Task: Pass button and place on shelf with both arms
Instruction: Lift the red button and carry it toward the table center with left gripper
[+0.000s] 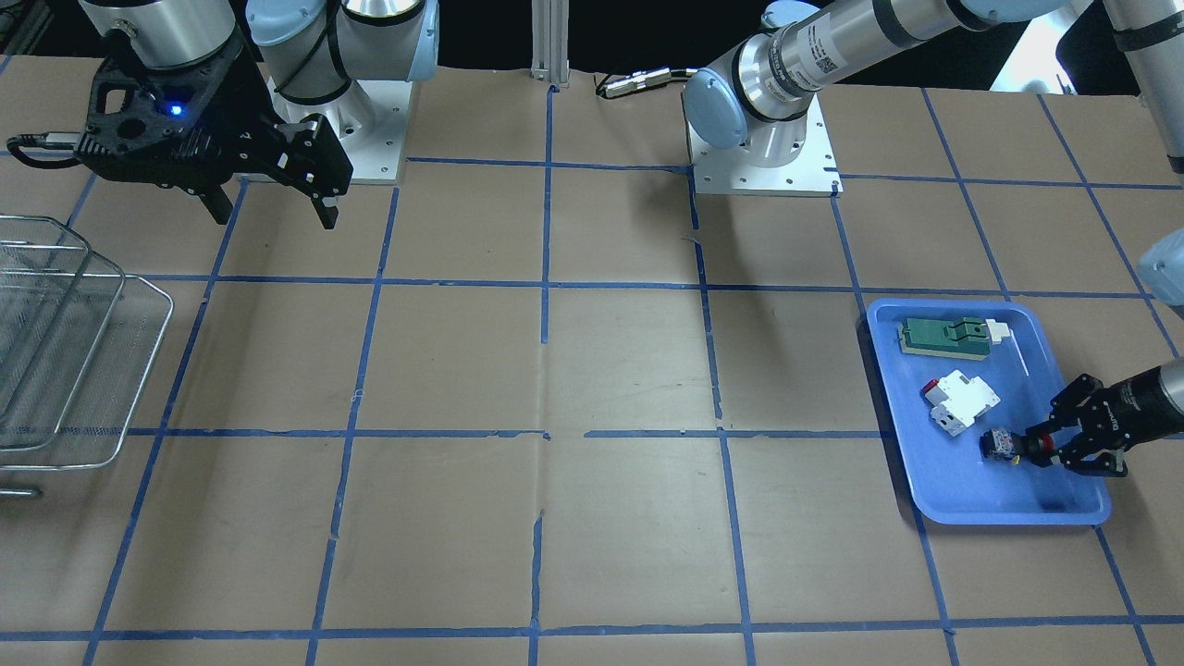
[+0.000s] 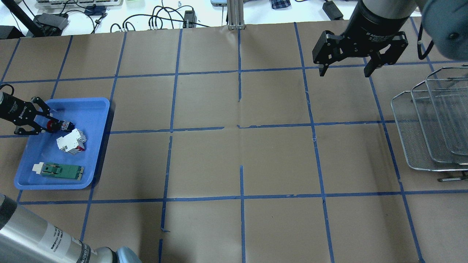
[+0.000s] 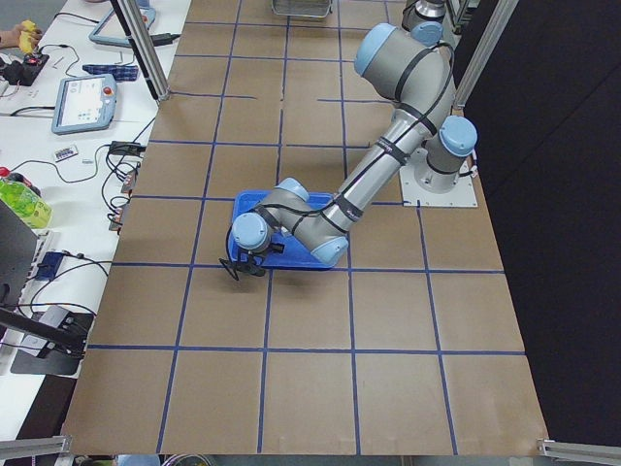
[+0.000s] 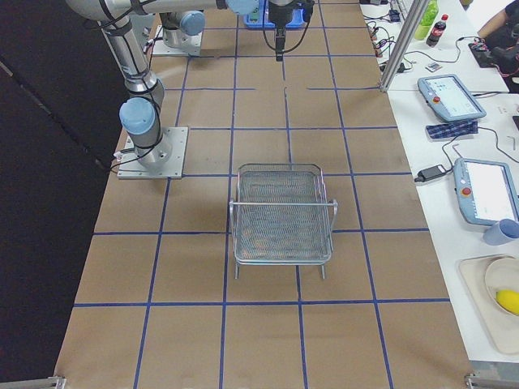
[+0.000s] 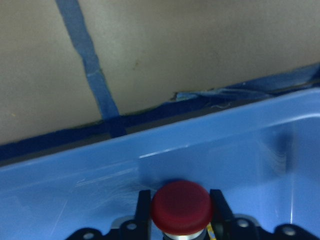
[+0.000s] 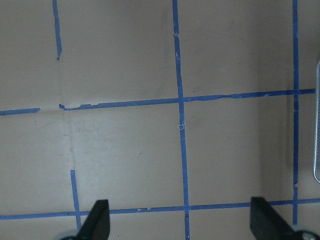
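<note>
Blue tray [image 2: 93, 117] on the left: the left gripper [image 2: 48, 125] looks clamped on the red cap of the button [image 2: 60, 126], which lies in the tray just beside a white block [image 2: 71, 143]. Held only by that rounded cap, it could slip or snag the block on lifting. Over on the right, the right gripper [image 2: 344, 72] hangs with its fingers spread, near the shelf [image 2: 413, 146]; a poorly aligned handover could drop the button.

Brown table [image 2: 278, 160] — blue tape [image 2: 241, 197] (gridded), white bench [image 4: 503, 138]

button [image 2: 63, 125] in tray [image 2: 36, 171], shelf [image 2: 413, 146] far right
</note>
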